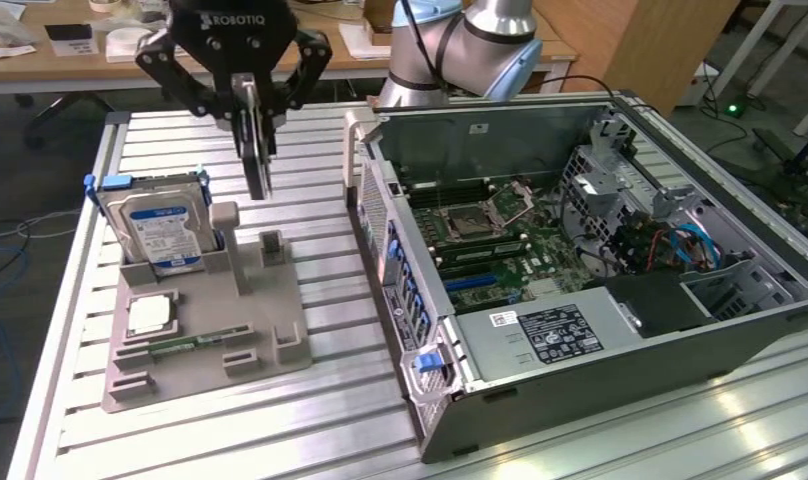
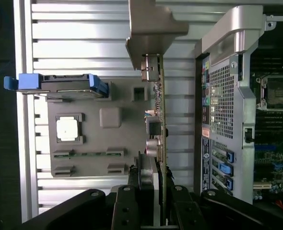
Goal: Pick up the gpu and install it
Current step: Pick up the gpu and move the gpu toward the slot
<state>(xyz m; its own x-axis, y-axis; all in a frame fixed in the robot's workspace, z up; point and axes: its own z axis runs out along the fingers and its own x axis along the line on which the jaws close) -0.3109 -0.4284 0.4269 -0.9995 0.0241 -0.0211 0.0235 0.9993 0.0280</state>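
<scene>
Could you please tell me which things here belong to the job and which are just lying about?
Job: graphics card, gripper clamped on it, open computer case.
Lying about: hard drive, processor chip, memory stick, grey holder.

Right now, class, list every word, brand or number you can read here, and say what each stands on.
"ROBOTIQ": on the gripper, in the exterior view.
Blue-white label on the hard drive: too blurred to read.
Black-and-white sticker on the power supply: too small to read.
</scene>
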